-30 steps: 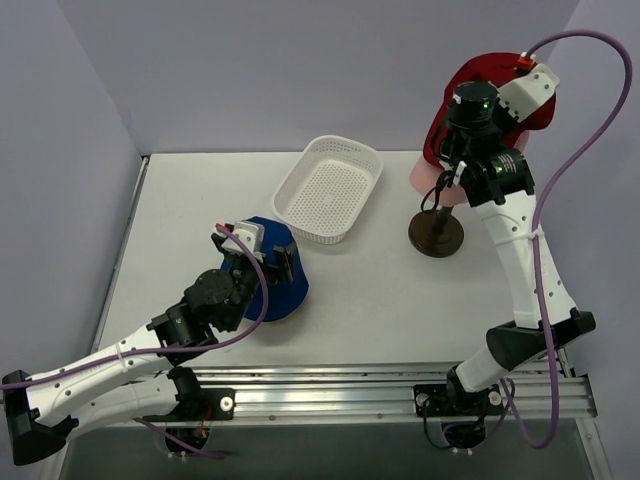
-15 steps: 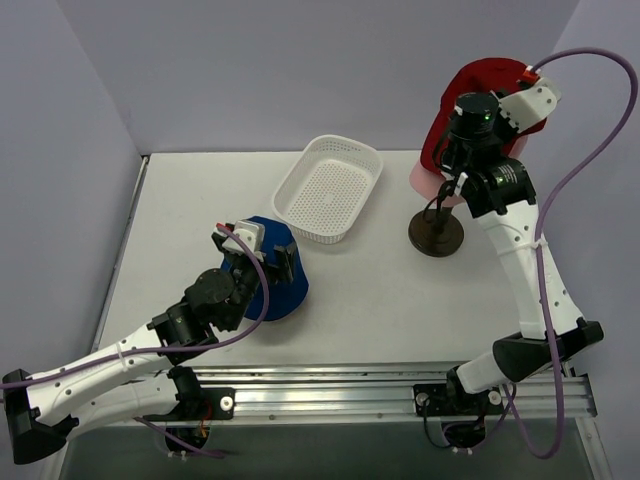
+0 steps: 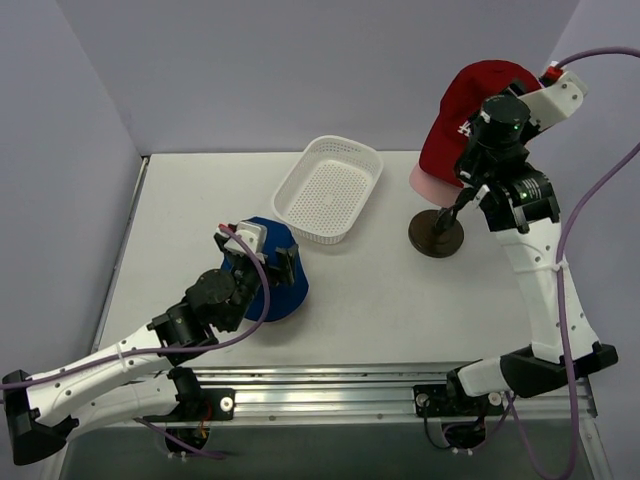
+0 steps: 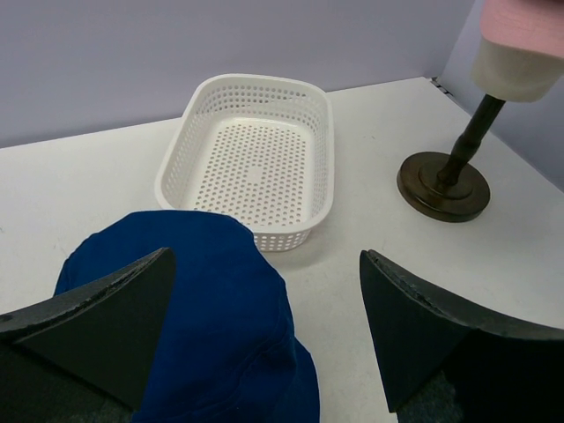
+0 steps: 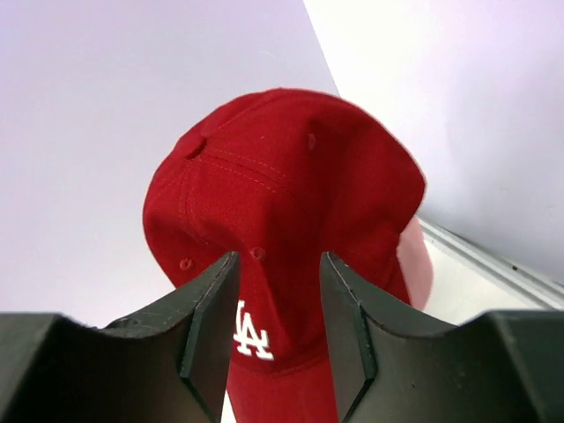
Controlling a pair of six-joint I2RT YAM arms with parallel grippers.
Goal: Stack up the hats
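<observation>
White flat table (image 3: 180, 220), purple walls around it.

White perforated plastic basket (image 3: 328, 190) sits at the table's middle back, long axis skewed.

Royal-blue fabric bucket hat (image 3: 280, 285) lies on the table, front left of the basket and just beside its near corner. Can't tell if the two touch.

Dark red baseball cap (image 5: 282, 194) with a white "LA" logo is up at the back right, over the mannequin and tilted, crown towards the back wall.

Pale pink baseball cap (image 3: 428, 180) is on the cream egg-shaped mannequin head (image 4: 511, 75), showing just under the red cap's lower edge. Can't tell if the caps touch.

Brown round stand (image 3: 435, 235) carries the head on a thin post. It sits right of the basket, apart from it.

My right gripper (image 5: 279, 260) is raised at the red cap's front, above the logo. Fingers stand close on either side and red fabric fills the gap, so it reads as a pinch on the cap.

My left gripper (image 4: 266, 264) is over the blue hat with fingers spread wide and nothing between them. The hat's crown is below and towards the left finger. Can't tell whether the finger touches it.
</observation>
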